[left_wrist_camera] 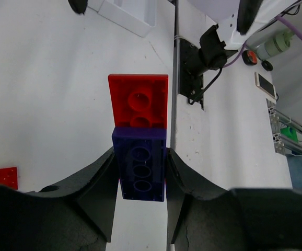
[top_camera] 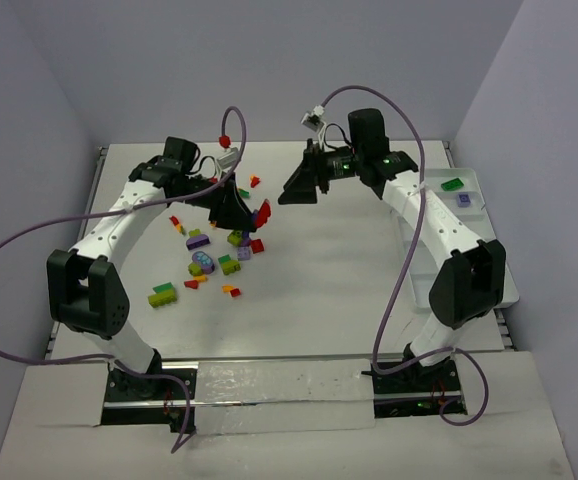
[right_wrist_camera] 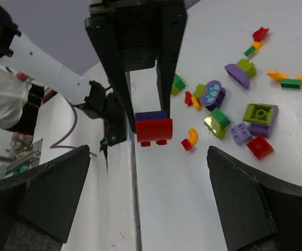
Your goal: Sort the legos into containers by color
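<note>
Pinching a dark purple brick (left_wrist_camera: 139, 180) by its long sides, the left gripper (left_wrist_camera: 139, 157) hangs over the middle of the table (top_camera: 339, 290), a little toward the far edge. A red brick (left_wrist_camera: 138, 102) is attached to the purple one and sticks out beyond the jaws. The right wrist view shows the pair as purple on top, red below.

Facing it, the right gripper (top_camera: 297, 188) hovers near, also toward the far edge, jaws spread wide with nothing between them.

On the left half of the table lies the loose scatter of legos (top_camera: 214, 262): lime-yellow, green, purple, red and orange pieces. Some are touching and some apart, and a couple of small ones lie closer to the far edge.

Along the right edge sits the white divided tray (top_camera: 487, 215). A green brick (top_camera: 453, 184) lies at its far end, with a pale purple brick (top_camera: 464, 200) just beside it. Whether a divider stands between those two, I cannot tell.
</note>
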You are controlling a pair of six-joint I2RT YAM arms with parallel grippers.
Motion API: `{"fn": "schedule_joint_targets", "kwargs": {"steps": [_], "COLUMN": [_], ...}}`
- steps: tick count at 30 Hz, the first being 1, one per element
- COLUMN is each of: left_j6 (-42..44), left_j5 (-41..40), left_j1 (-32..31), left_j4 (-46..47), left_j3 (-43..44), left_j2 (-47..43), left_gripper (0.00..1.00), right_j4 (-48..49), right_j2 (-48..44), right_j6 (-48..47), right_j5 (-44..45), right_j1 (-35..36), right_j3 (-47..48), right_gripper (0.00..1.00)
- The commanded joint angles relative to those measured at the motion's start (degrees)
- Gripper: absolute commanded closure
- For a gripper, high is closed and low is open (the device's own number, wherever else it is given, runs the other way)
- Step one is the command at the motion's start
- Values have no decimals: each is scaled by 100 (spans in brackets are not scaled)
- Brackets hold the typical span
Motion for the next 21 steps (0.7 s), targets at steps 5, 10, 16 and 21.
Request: {"fn": "schedule_joint_targets", "kwargs": {"steps": [5, 10, 16, 21], "left_j6": [302, 88, -307, -431], "left_j5": [607, 534, 325, 250], "left_j1": [-159, -209, -268, -341], "left_j4": [-263, 23, 504, 648], "left_j3": [18, -126, -305, -339], "left_j2": [-244, -391, -587, -583], "left_gripper": [100, 100, 100, 100], "right_j4": [-241, -277, -598, -859], "right_j2": [-44, 169, 358, 399], "right_j6": [-381, -229, -276, -552], "right_j5": [-453, -486, -605, -588], "right_j1": [329, 358, 444, 550], "right_j3": [100, 199, 332, 409], "right_gripper": [0, 0, 5, 18]}}
